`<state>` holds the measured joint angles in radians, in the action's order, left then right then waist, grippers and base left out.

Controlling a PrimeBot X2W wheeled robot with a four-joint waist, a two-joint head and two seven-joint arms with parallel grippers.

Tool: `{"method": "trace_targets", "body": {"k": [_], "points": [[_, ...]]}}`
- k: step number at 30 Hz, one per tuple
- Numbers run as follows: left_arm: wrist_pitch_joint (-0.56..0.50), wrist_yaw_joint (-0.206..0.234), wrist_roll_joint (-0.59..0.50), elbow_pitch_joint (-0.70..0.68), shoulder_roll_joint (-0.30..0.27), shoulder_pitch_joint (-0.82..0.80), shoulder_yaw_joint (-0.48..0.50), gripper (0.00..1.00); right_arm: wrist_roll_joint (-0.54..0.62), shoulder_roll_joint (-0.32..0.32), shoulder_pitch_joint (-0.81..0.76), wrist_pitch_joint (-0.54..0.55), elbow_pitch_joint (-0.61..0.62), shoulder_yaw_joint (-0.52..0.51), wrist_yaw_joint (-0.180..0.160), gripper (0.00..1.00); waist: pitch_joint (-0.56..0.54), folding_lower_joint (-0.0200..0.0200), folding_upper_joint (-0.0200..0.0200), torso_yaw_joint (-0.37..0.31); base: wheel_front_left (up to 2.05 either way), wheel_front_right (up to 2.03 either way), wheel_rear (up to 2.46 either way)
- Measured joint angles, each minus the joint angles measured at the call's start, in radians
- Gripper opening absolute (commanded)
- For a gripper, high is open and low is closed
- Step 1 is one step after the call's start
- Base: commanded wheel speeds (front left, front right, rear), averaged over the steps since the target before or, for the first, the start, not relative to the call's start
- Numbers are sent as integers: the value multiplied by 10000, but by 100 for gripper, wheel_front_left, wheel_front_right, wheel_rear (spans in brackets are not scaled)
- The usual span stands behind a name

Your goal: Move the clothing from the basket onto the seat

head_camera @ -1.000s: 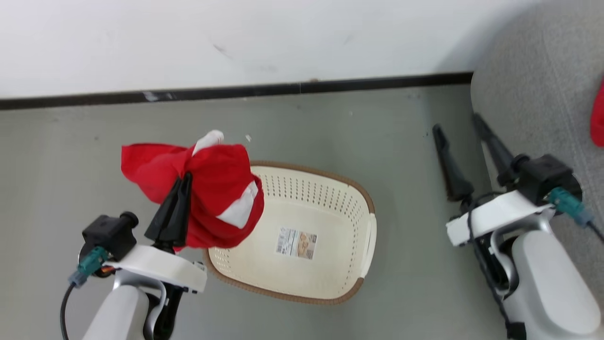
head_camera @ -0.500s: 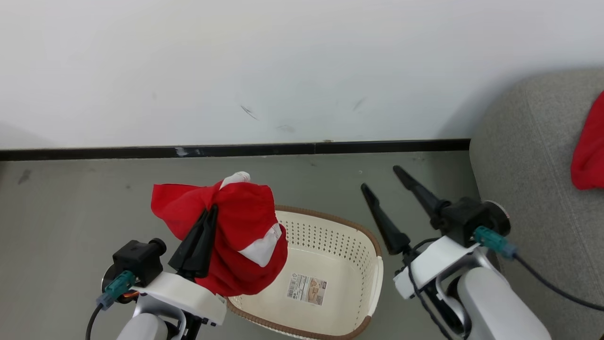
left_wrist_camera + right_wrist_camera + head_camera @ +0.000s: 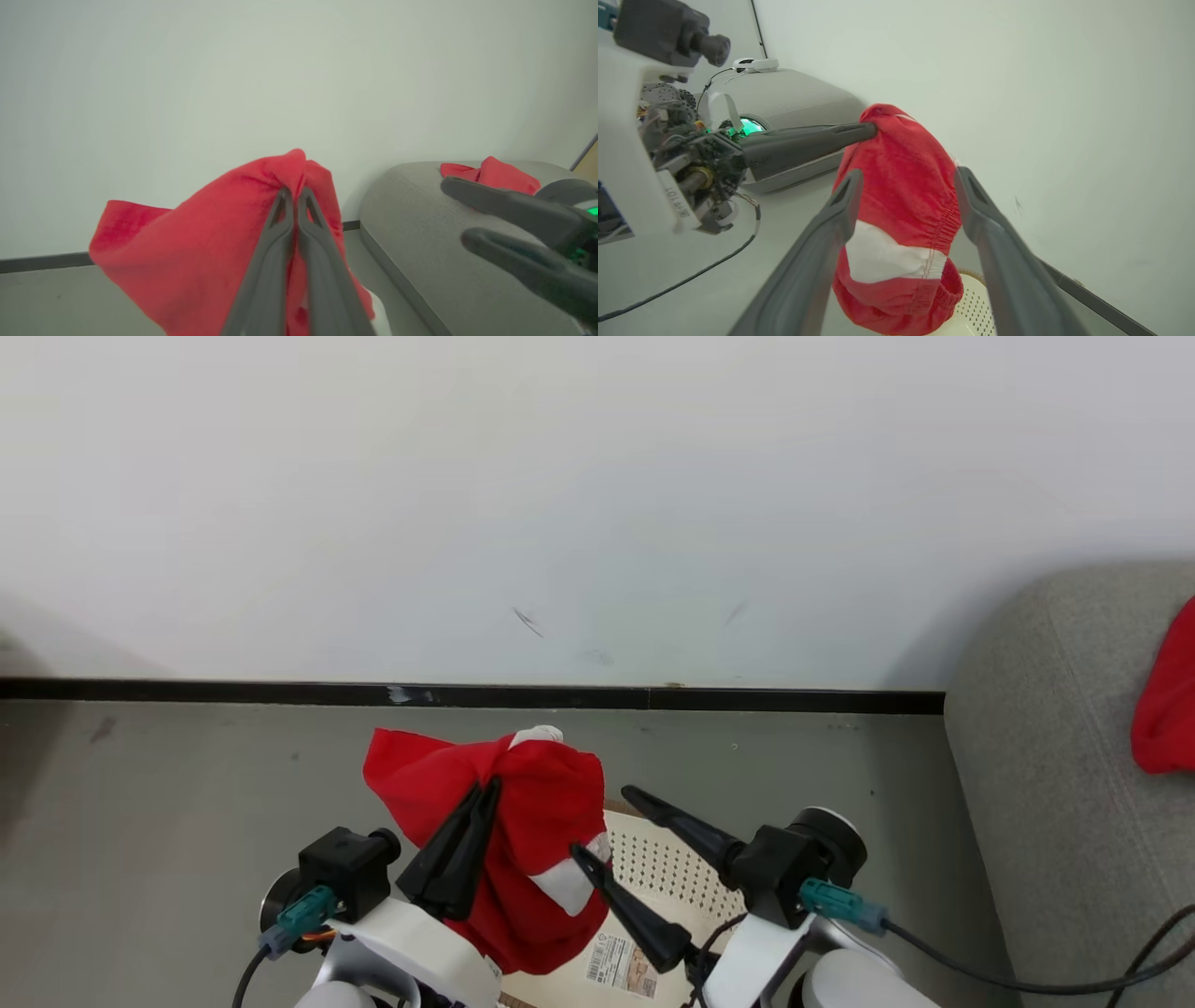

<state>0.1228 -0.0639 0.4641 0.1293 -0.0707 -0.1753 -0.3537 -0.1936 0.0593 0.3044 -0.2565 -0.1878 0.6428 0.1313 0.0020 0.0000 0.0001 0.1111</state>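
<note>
In the head view, the left hand (image 3: 487,789) is pressed together, pinching a red garment (image 3: 551,803) above the basket (image 3: 653,870). The right hand (image 3: 600,821) is spread beside it, and another garment (image 3: 1167,709) lies on the sofa (image 3: 1046,756). The left wrist view shows the closed fingers (image 3: 271,261) clamping bunched cloth, and in the right wrist view spread fingers (image 3: 817,261) frame the hanging garment.

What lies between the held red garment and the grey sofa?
The open right end effector, then bare floor up to the sofa; the head view shows this.
</note>
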Motion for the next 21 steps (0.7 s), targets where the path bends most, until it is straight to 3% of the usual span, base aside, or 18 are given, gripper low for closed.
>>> {"method": "trace_targets", "body": {"k": [8,21], "points": [[-523,15,-92,-527,46,38,-627,0,-125,2,-133,0,75,848,0,100,-450,0,0,249,0,0,0],[-1179,13,-105,-1682,84,38,-1425,0,71,4,-341,0,-148,462,0,100,-774,0,0,530,0,0,0]]}}
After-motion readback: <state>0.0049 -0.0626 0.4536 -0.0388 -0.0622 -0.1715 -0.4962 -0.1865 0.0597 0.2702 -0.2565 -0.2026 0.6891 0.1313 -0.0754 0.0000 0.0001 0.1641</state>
